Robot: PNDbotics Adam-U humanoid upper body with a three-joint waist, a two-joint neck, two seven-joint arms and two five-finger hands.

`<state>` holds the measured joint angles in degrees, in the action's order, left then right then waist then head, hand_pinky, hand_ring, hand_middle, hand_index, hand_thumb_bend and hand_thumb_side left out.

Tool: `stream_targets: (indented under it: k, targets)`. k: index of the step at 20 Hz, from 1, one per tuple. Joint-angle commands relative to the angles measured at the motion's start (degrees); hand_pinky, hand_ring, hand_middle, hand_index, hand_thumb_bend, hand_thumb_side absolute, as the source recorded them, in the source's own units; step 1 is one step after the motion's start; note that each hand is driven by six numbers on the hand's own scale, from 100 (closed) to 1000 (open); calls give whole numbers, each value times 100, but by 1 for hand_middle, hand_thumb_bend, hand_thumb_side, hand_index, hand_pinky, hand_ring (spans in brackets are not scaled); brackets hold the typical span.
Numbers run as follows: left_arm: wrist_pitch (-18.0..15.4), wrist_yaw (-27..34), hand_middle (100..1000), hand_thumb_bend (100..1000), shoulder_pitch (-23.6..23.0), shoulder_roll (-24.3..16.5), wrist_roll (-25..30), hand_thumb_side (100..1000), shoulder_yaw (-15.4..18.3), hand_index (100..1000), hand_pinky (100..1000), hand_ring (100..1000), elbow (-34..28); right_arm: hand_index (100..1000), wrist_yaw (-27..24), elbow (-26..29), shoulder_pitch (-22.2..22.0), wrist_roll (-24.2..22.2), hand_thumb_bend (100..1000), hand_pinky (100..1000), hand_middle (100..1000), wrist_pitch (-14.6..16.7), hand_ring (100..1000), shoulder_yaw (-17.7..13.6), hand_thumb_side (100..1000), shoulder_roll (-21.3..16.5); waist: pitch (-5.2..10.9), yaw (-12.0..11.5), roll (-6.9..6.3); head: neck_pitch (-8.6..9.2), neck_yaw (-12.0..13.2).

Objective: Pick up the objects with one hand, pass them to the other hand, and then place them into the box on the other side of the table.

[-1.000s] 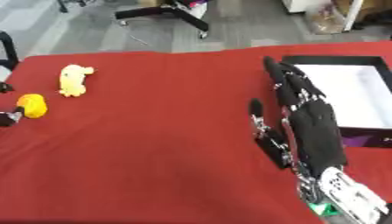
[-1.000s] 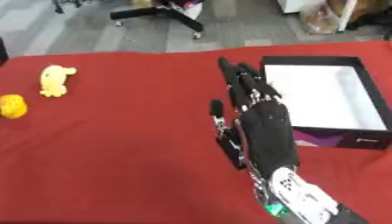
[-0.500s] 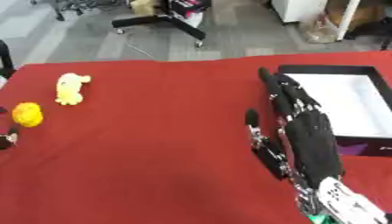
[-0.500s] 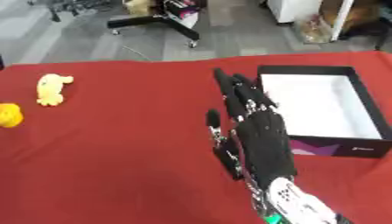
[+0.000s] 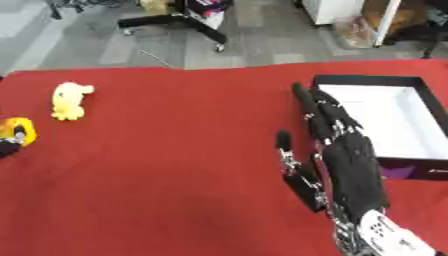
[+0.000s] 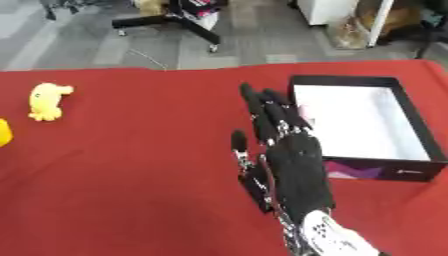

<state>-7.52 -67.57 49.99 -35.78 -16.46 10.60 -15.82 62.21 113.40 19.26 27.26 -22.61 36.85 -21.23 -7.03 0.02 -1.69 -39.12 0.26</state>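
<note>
The right hand (image 5: 350,165) is being held up wide and empty beside the box (image 5: 411,165), unchanged. The yellow toy (image 5: 68,100) is not yet being picked up.

Right hand (image 6: 297,167): black throughout, with a broad, matte back panel. Long segmented black fingers (image 6: 267,115), built from short links with small silver fittings showing at the joints. Separate black thumb (image 5: 289,155) along the inner side, rounded at the tip, with silver hardware and exposed linkage near its base. Below the back panel, a pale grey-white wrist section (image 5: 389,235) marked with small dark dots, possibly screws or holes; detail too blurred to confirm. Short stretch of dark mechanical framework visible beside the wrist section.
</note>
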Motion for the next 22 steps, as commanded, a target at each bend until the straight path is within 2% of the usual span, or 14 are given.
stream_targets:
  k: [1, 2, 3, 4, 5, 7, 8, 9, 10, 14, 18, 22]
  targets:
    - [38, 53, 839, 204, 140, -250, 85, 546, -100, 920, 836, 806, 127, 991, -41, 119, 92, 85, 100, 537, 773, -19, 864, 13, 131, 10, 26, 14, 1, 92, 22]
    - [17, 100, 817, 196, 137, -241, 117, 386, -115, 900, 820, 786, 174, 992, -49, 119, 92, 105, 100, 536, 772, -27, 866, 19, 138, 17, 11, 22, 8, 98, 25]
    - [-13, 153, 810, 195, 129, -231, 146, 348, -133, 893, 814, 778, 208, 992, -57, 119, 92, 124, 100, 535, 772, -35, 866, 24, 140, 23, -1, 27, 13, 99, 28]
    - [-37, 205, 773, 169, 121, -225, 155, 246, -148, 854, 787, 746, 229, 993, -65, 119, 91, 140, 100, 535, 772, -42, 867, 30, 144, 27, -10, 30, 17, 96, 31]
    - [-50, 252, 715, 100, 112, -221, 142, 239, -159, 807, 748, 692, 240, 993, -71, 119, 90, 153, 100, 534, 772, -47, 867, 35, 147, 30, -16, 31, 21, 93, 33]
    - [-62, 355, 638, 100, 99, -214, -2, 233, -146, 752, 707, 628, 211, 993, -81, 119, 85, 170, 100, 534, 772, -57, 868, 40, 151, 32, -20, 29, 26, 89, 35]
    - [-79, 404, 562, 100, 95, -210, -104, 241, -134, 689, 664, 568, 183, 994, -86, 119, 82, 176, 100, 534, 771, -62, 868, 41, 155, 31, -20, 28, 27, 88, 34]
    - [-120, 460, 544, 100, 90, -207, -221, 245, -111, 673, 654, 553, 137, 994, -91, 119, 79, 182, 100, 534, 771, -66, 868, 41, 157, 29, -18, 24, 26, 88, 32]
    - [-170, 514, 478, 100, 87, -208, -340, 245, -85, 600, 620, 497, 84, 994, -95, 119, 79, 187, 100, 534, 771, -67, 867, 39, 160, 26, -15, 18, 24, 86, 27]
    - [-392, 746, 359, 100, 74, -230, -791, 269, 63, 469, 548, 416, -184, 994, -113, 119, 76, 197, 100, 534, 771, -57, 864, 37, 166, 7, 6, -10, 12, 93, -1]
    - [-775, 987, 311, 100, 27, -269, -902, 309, 236, 419, 524, 387, -719, 993, -129, 119, 67, 193, 100, 532, 769, -45, 861, 25, 164, -24, 36, -48, -1, 81, -39]
    - [-1288, 1157, 303, 100, -35, -256, -352, 341, 411, 410, 523, 381, -1648, 989, -119, 119, 85, 126, 100, 533, 769, -34, 853, 17, 129, -85, 77, -101, -13, 82, -101]
